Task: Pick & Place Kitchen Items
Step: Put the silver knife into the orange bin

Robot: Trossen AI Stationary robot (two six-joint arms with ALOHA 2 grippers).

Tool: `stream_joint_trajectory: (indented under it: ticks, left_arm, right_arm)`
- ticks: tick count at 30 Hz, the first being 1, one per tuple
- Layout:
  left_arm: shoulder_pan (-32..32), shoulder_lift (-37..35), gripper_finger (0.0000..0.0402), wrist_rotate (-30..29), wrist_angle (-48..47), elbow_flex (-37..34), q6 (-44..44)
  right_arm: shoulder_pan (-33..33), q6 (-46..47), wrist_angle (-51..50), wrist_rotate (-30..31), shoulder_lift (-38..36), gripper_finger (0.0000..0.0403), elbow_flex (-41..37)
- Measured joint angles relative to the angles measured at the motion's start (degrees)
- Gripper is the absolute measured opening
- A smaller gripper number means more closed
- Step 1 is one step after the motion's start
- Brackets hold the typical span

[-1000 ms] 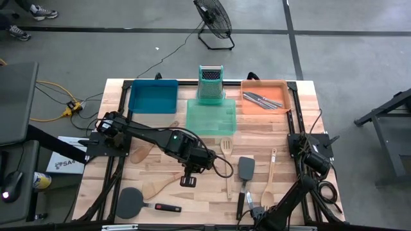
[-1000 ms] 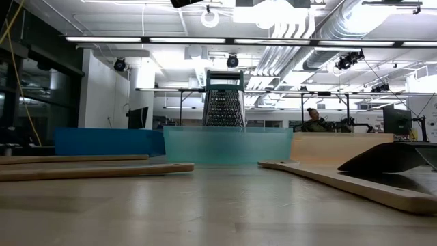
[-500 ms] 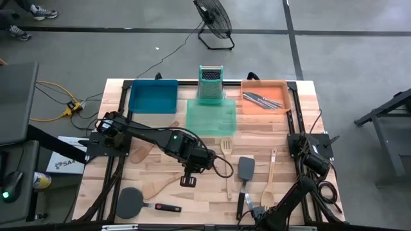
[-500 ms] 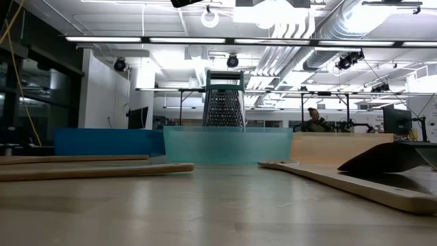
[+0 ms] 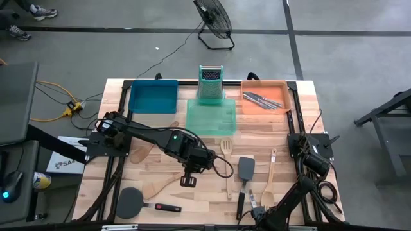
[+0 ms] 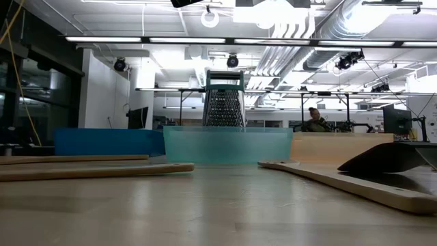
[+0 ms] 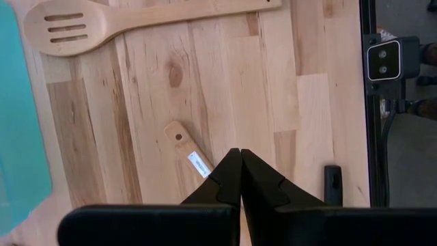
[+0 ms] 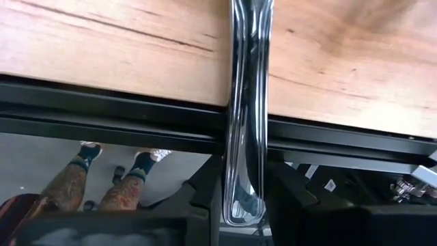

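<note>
Now on the pick of a metal utensil point(image 8: 247, 102) with the right gripper point(image 8: 246, 184), down at the front edge of the table point(image 5: 308, 109).

- Right gripper: drawn in narrow on the silver handle, one finger on each side and, as far as I can see, no gap left. I judge the grip made. Knife or fork: cannot tell, the working end is out of sight.
- Utensil position: handle runs across the table's front edge and overhangs the black frame rail. A person's legs point(image 8: 82, 184) show on the floor just beyond that edge.
- Left gripper point(image 5: 188, 181): closed, empty, hanging over mid-table above a wooden spoon handle point(image 7: 181, 137). Waiting.
- Orange tray point(image 5: 285, 96) at the far right corner already holds silver cutlery point(image 5: 263, 99), so I take it as the likely drop point.

How I want to run this step:
1. Confirm the squeeze before lifting. The handle is smooth, polished metal and I expect it to slip if the hold is light.
2. Lift straight up first, slowly. The hold looks to be near one end, so the free length may swing or pivot between the fingers.
3. Only then travel away from the edge. A drop here goes to the floor, near the person.
4. Carry high over the black spatula point(image 5: 246, 168) and the long wooden spoon point(image 5: 270, 179), which lie between here and the tray.
5. Lower into the tray lengthwise alongside the cutlery, then release low.
</note>
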Motion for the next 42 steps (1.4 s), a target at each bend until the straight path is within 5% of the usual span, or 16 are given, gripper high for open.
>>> stream_joint_trajectory:
  ticks: [19,42]
  left_arm:
    - [0.0,0.0,0.0,-0.02,0.03,0.0,-0.02]
    - [1.22,-0.13,0.0,-3.02,0.4,0.0,-6.62]
  right_arm:
    - [0.31,-0.85,1.12,2.63,-1.43,0.0073,0.01]
    - [1.55,-9.86,-16.32,18.19,-15.96,0.0073,0.05]
